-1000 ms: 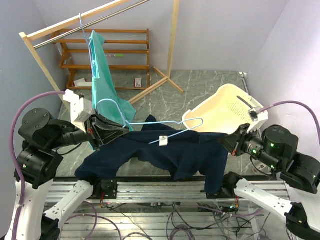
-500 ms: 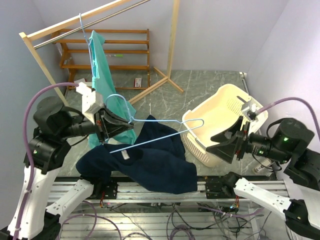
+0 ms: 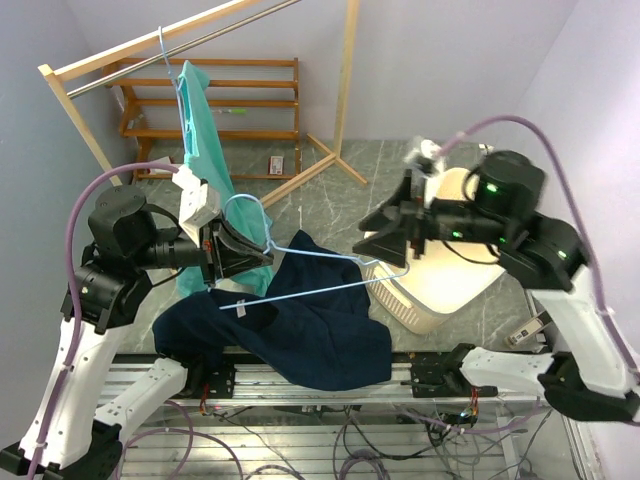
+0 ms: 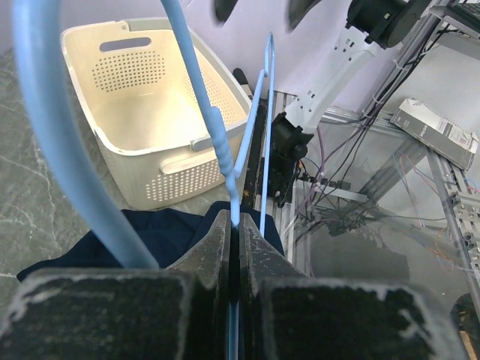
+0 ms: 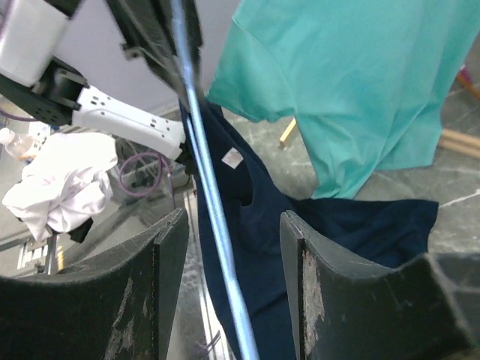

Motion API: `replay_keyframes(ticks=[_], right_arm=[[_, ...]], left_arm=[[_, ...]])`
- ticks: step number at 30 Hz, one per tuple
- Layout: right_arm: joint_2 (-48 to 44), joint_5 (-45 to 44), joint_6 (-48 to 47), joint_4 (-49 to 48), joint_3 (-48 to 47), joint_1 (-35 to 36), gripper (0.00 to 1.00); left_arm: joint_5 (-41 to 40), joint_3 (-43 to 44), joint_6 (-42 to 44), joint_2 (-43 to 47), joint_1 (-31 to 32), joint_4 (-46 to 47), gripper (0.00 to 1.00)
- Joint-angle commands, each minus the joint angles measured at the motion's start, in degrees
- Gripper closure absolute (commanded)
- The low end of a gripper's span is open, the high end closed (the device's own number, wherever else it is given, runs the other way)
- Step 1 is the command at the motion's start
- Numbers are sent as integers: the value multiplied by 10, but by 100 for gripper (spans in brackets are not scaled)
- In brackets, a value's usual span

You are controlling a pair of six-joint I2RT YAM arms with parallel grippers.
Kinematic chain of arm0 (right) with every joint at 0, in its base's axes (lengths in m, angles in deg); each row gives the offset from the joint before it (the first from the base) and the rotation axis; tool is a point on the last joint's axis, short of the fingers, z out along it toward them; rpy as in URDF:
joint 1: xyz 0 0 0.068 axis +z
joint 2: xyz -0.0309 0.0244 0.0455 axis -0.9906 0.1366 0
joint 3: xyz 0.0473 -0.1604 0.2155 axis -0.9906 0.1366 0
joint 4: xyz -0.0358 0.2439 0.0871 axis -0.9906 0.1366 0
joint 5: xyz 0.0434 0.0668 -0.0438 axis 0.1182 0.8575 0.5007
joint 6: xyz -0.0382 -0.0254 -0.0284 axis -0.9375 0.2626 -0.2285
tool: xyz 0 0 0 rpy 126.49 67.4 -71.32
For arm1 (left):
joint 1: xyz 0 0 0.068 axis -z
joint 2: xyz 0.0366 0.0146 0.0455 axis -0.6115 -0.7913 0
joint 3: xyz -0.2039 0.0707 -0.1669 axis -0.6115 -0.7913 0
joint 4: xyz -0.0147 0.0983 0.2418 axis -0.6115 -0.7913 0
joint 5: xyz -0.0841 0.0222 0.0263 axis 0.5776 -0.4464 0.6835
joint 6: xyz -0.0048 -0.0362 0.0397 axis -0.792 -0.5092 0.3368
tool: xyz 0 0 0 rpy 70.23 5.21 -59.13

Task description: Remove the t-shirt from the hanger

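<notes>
Robot lab: aluminium frame (image 3: pixel 262 386), loose cables (image 3: pixel 350 440) underneath.

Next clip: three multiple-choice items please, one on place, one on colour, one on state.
1. Where is the navy t-shirt? A in the basket; B on the wooden shelf; C on the blue hanger.
2. What colour is the hanging shirt on the rail? A teal; B red; C white.
3. The jaws of the left gripper are: A wide open; B shut on the blue hanger; C shut on the navy t-shirt.
C, it still hangs from the hanger's left end; A, plainly teal; B, the wire is pinched between them.
</notes>
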Motion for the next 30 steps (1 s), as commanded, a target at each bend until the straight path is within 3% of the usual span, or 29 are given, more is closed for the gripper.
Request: replay_keyframes(ticks=[1,16,23,30], right_arm=[[36,43,-29,3,-5,-1,48],[-12,70,-42,21,63,0,50],[-13,1,-9,10,25,0,47],[3,33,16,-16,7,0,47]], left_arm=[[14,27,11,-1,2,5,93],[7,20,-7,-5,2,26,93],[8,15,-6,0,2,25,93],[2,15,0,7,2,12,93]])
